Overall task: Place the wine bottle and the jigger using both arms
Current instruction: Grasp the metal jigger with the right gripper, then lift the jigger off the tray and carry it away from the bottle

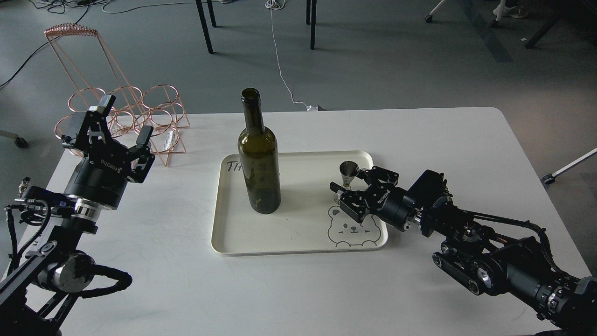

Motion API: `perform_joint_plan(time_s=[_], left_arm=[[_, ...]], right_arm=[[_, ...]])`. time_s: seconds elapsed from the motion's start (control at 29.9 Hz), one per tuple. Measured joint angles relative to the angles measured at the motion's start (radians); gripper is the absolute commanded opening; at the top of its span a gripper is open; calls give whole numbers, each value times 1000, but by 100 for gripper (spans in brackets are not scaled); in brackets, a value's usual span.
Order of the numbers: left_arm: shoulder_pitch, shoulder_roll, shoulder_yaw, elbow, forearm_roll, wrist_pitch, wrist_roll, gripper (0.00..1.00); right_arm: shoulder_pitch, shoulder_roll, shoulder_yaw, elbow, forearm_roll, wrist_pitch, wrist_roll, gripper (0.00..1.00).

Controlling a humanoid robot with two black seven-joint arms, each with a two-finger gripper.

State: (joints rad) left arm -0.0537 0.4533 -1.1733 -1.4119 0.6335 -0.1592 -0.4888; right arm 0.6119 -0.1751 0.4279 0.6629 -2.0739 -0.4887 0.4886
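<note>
At the far left corner of the white desk (140, 280) stands a rose-gold wire bottle rack (123, 109) with round rings. In front of it, above the left edge of the desk, the left black claw-like gripper (125, 122) is lifted in the air. Its two fingers are spread wide apart and nothing is between them.

Near the middle of the desk lies a cream-coloured rectangular tray (224, 242) with rounded corners and a bear drawing in its near right corner. The tall dark olive-green glass wine bottle (259, 158) stands upright on the left half of the tray, with its mouth uncovered. It is well apart from both grippers.

The small shiny steel hourglass-shaped jigger (347, 176) stands upright near the right edge of the tray, just behind the bear drawing. The right black gripper (346, 183) comes in low from the right, over the right edge of the tray. Its fingers are on both sides of the jigger, one behind and one in front. I cannot tell whether they press on the jigger or only stand around it.
</note>
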Motion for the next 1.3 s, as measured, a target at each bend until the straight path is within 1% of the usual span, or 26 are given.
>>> perform_joint_plan(time_s=[0.1, 0.23, 0.47, 0.6, 0.87, 1.07, 1.2, 1.3], left_arm=[[0, 0, 0, 0, 0, 0, 0, 98], [0, 1, 0, -1, 0, 0, 0, 98], [0, 12, 0, -10, 0, 0, 0, 98], [0, 20, 0, -15, 0, 1, 0, 98], [0, 24, 0, -25, 0, 1, 0, 98], [0, 34, 0, -33, 0, 1, 0, 98], [0, 36, 0, -35, 0, 1, 0, 98], [0, 35, 3, -35, 0, 1, 0, 98]], right_arm=[[3, 2, 0, -1, 0, 0, 0, 22], [4, 2, -1, -1, 0, 0, 0, 17], [2, -20, 8, 13, 7, 0, 0, 17], [4, -52, 62, 33, 14, 0, 0, 17], [-26, -166, 196, 78, 45, 0, 0, 18], [-99, -266, 206, 85, 140, 0, 0, 18], [-145, -304, 205, 78, 177, 0, 0, 18], [-160, -311, 203, 74, 198, 0, 0, 18]])
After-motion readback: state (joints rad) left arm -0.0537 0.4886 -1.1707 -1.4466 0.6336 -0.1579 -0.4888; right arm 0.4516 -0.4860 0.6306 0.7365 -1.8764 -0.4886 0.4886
